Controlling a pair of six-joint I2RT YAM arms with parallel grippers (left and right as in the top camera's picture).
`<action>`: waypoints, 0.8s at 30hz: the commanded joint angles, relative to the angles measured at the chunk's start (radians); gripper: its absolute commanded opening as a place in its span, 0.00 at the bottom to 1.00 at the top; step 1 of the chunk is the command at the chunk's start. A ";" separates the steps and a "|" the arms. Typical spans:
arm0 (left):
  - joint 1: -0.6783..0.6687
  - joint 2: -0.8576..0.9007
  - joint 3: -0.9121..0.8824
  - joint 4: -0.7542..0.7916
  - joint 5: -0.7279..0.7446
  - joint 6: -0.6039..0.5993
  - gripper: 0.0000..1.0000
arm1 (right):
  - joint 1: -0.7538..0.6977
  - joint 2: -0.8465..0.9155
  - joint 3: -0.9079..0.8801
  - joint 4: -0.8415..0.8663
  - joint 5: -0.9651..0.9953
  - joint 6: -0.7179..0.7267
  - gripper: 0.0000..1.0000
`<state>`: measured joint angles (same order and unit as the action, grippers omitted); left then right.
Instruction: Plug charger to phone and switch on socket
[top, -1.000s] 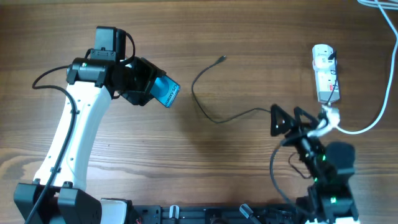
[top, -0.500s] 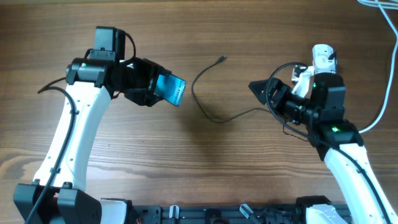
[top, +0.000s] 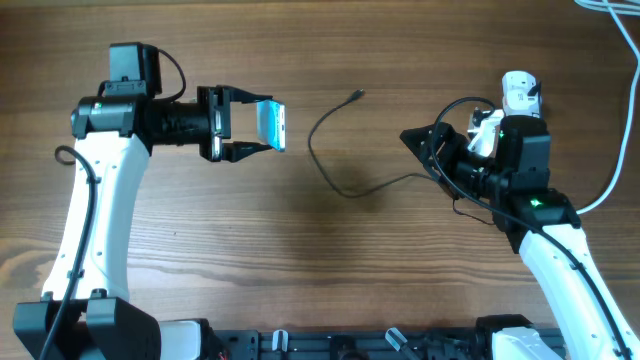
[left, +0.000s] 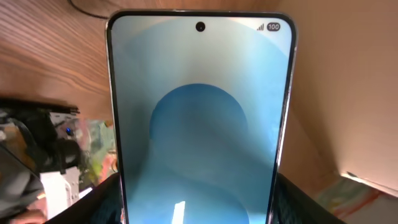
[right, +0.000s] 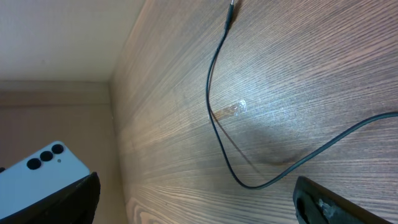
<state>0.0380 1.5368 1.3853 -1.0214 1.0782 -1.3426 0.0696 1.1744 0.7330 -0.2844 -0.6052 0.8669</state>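
Overhead straight down on table (top: 330, 260); left wrist close on phone (left: 199, 124); right wrist low, sharing cable (right: 208, 93) with overhead.

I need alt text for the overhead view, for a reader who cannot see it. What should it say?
The left gripper holds the phone above a wooden table, while the charger lies loose in the middle. The right gripper is open near the charger, with the white socket behind it.
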 joint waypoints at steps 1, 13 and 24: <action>0.004 -0.028 0.023 0.002 0.056 -0.035 0.04 | 0.003 0.008 0.019 0.002 0.006 0.008 1.00; 0.004 -0.028 0.023 0.003 0.026 -0.034 0.04 | 0.003 0.008 0.018 -0.008 0.006 0.008 1.00; -0.001 -0.028 0.023 -0.006 0.024 0.000 0.04 | 0.003 0.008 0.018 -0.040 0.060 0.003 1.00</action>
<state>0.0380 1.5368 1.3853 -1.0264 1.0817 -1.3663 0.0696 1.1744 0.7330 -0.3111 -0.5674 0.8669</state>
